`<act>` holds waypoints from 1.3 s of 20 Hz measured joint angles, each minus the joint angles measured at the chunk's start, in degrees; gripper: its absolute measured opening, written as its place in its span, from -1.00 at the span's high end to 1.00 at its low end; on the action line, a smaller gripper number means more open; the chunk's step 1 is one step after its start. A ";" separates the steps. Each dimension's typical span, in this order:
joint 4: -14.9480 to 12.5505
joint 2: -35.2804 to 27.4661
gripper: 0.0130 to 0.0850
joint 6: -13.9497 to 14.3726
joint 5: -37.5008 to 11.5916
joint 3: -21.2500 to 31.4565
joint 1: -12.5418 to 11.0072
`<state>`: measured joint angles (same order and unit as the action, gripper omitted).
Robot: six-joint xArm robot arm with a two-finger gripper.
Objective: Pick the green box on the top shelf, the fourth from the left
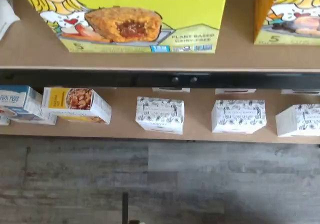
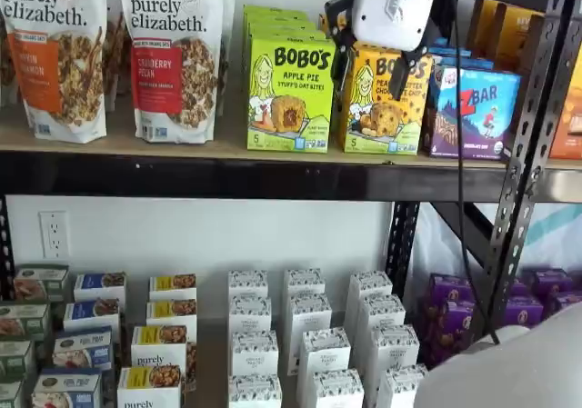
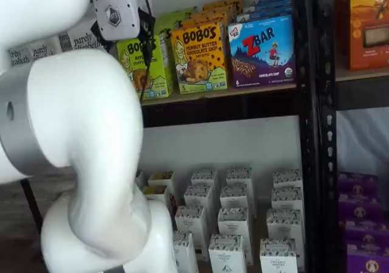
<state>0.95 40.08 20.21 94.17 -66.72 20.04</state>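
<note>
Black perforated uprights and a white wall frame the top shelf (image 2: 209,144), a tan board with a thick black front beam. On it you have the green box (image 2: 290,93) standing upright at the front edge, heading a row of like boxes that runs back toward the wall. To its left stand the granola bags (image 2: 173,54); just to its right sits the yellow-orange Bobo's box (image 2: 386,99), and right of that the blue Zbar box (image 2: 473,113). The gripper (image 2: 368,74) hangs near, in front of the yellow-orange box; in both shelf views you see its white body, but whether the fingers are parted cannot be told. In the wrist view the green box (image 1: 135,19) is at the top of the frame, its oat bite pictured above the shelf edge. Below, small white patterned boxes (image 2: 305,335) stand in rows on the lower shelf.
</note>
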 joint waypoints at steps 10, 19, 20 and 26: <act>-0.63 -4.10 -1.00 0.20 -5.83 -1.45 0.49; 0.07 -8.39 -1.00 -0.72 -9.27 -3.89 -0.33; 0.64 -8.80 -1.00 -1.21 -9.78 -4.13 -0.77; 3.32 -12.02 -1.00 -3.69 -10.64 -6.89 -3.07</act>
<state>4.27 28.06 16.52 83.53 -73.62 16.97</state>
